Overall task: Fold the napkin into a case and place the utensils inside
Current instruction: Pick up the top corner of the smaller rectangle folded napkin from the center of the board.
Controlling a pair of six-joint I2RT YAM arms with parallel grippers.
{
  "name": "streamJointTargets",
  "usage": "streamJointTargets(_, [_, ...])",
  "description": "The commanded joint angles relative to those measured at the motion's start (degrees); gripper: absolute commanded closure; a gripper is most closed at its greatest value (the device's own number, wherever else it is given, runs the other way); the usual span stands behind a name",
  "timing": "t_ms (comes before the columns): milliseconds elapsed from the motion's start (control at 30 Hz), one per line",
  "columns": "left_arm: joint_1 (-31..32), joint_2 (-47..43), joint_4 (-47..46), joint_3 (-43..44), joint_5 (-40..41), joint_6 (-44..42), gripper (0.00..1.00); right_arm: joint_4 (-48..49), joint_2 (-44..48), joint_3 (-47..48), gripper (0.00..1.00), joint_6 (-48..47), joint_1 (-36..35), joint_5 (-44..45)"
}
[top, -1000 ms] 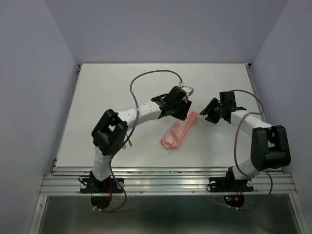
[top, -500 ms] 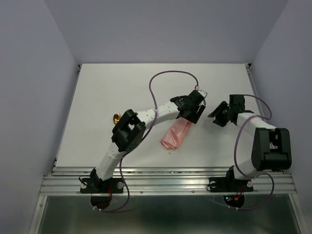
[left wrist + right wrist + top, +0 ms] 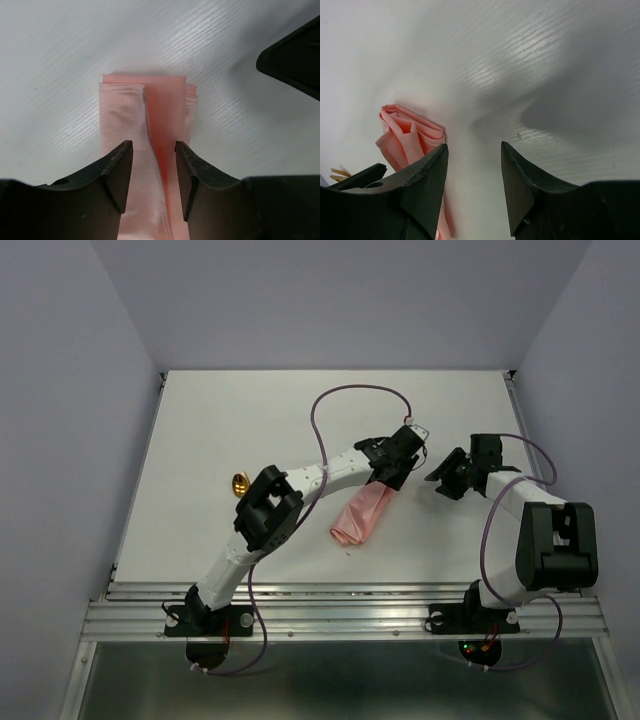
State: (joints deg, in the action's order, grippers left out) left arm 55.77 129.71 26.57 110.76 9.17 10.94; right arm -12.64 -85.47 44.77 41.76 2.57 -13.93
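Judging from how things lie, the folding looks done and the loading has not begun: at the far left the utensils (image 3: 239,483) show as a gold glint on the bare table (image 3: 200,420), well apart from the cloth, though whether both lie there I cannot tell. Toward the middle, the napkin (image 3: 362,515) lies as a narrow, layered strip, the case (image 3: 145,100), running diagonally. Over its far end hangs the left gripper (image 3: 152,150), jaws parted astride a fold line, the cloth lying flat beneath and apparently not pinched. Further right, the right gripper (image 3: 473,147) hovers near that same end, jaws apart and empty. The left arm's elbow sits just beside the utensils and may crowd any reach for them.
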Motion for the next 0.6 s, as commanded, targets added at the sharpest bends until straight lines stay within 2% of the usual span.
streamJointTargets(0, [0.6,0.5,0.5,3.5,1.6,-0.7,0.5,0.3,1.3,-0.3,0.48,-1.3,0.0,-0.9])
streamJointTargets(200, [0.7,1.5,0.9,4.6,0.3,-1.3,0.43,-0.6,1.2,0.2,0.48,-2.8,0.0,-1.0])
streamJointTargets(467, [1.2,2.7,1.1,6.6,-0.5,-1.5,0.44,-0.5,0.3,0.2,0.48,-2.5,0.0,-1.4])
streamJointTargets(567, [1.4,3.3,1.3,7.2,0.0,-1.4,0.47,-0.5,0.3,0.2,0.48,-2.6,0.0,-1.5])
